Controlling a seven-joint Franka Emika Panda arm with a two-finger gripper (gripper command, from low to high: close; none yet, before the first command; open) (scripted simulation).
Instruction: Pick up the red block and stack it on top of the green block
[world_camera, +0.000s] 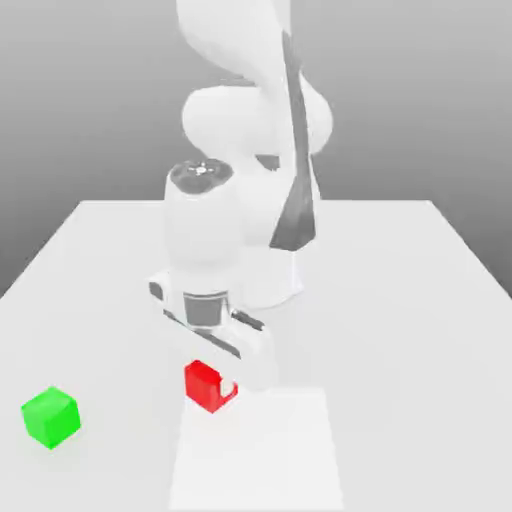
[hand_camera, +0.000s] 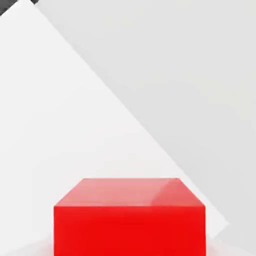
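The gripper is pointing down toward the surface and clamping on the red block, with pale fingertips meeting two opposite sides of it in the hand view. In the exterior view, part of one finger is covering the red block's side that is turned toward the exterior view's right. The red block is sitting beneath the hand, at the corner of a white patch on the surface; whether it is touching down or hanging just above cannot be told. The hand view is showing the block's top and one upright face, the face looking paler than the top. The green block is resting on the surface toward the exterior view's left, well apart from the red one and off the patch, with nothing stacked on it. The arm is reaching forward from its base, bending over the surface and holding the hand above the red block.
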